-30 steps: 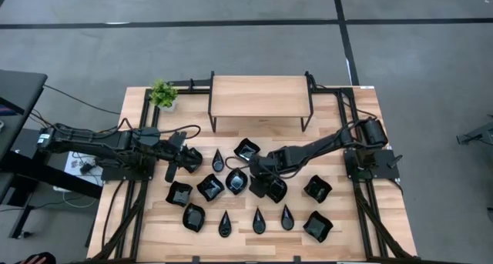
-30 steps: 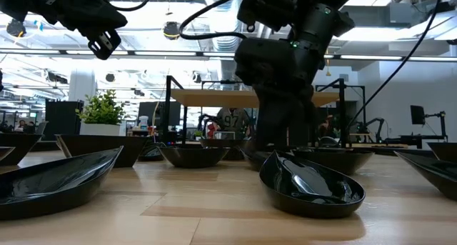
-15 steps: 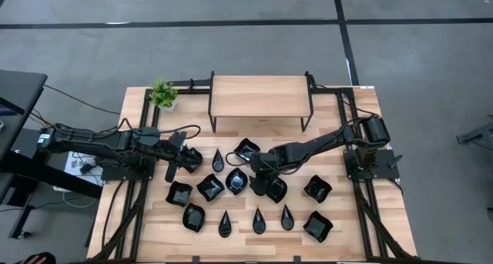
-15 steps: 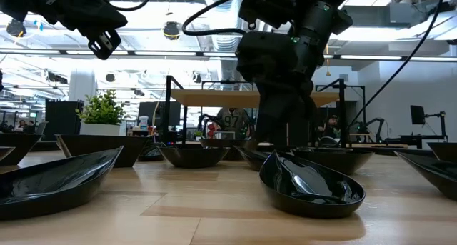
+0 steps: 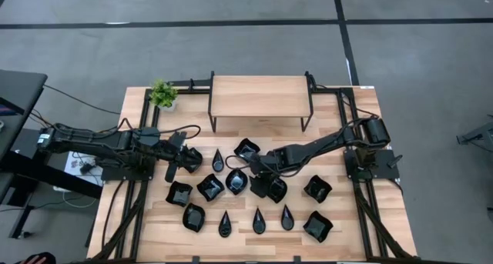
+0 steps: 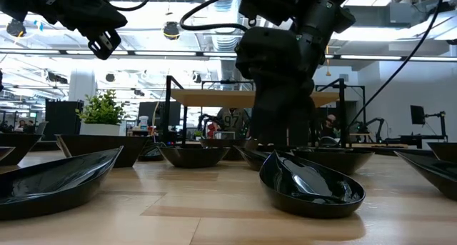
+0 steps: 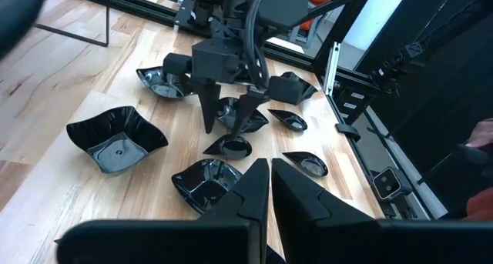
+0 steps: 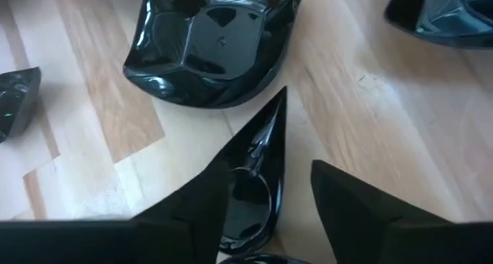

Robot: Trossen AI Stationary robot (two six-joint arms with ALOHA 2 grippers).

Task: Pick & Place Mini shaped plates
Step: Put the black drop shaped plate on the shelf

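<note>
The right end effector (image 8: 266,198) stands with its fingers apart, low over the middle of the bench (image 5: 362,218), and between them lies a teardrop plate (image 8: 258,179) with its point towards a squarish plate (image 8: 208,52) just beyond; from the left wrist view the same fingers (image 7: 206,110) point down at the teardrop, straddling it and not gripping it. Whether it has just been set there or is about to be picked, the pictures do not settle; I judge it free on the wood. The left end effector (image 7: 269,187) hangs over the left side of the bench with its fingers pressed together and nothing between them, near a plate (image 5: 190,158) at that side. Around them some dozen black plates (image 5: 223,222) lie spread over the front half of the bench in loose rows, teardrops among wavy squares. The raised wooden shelf (image 5: 258,96) at the back carries nothing that shows from above, and the potted plant (image 5: 162,93) stands at its left corner. If the shelf is the goal, which I cannot tell, the work looks barely started; nearly every plate is on the bench. As for writing, no brand or label reads on any plate or arm; only a faint "97" shows low behind the shelf frame in the low view.
</note>
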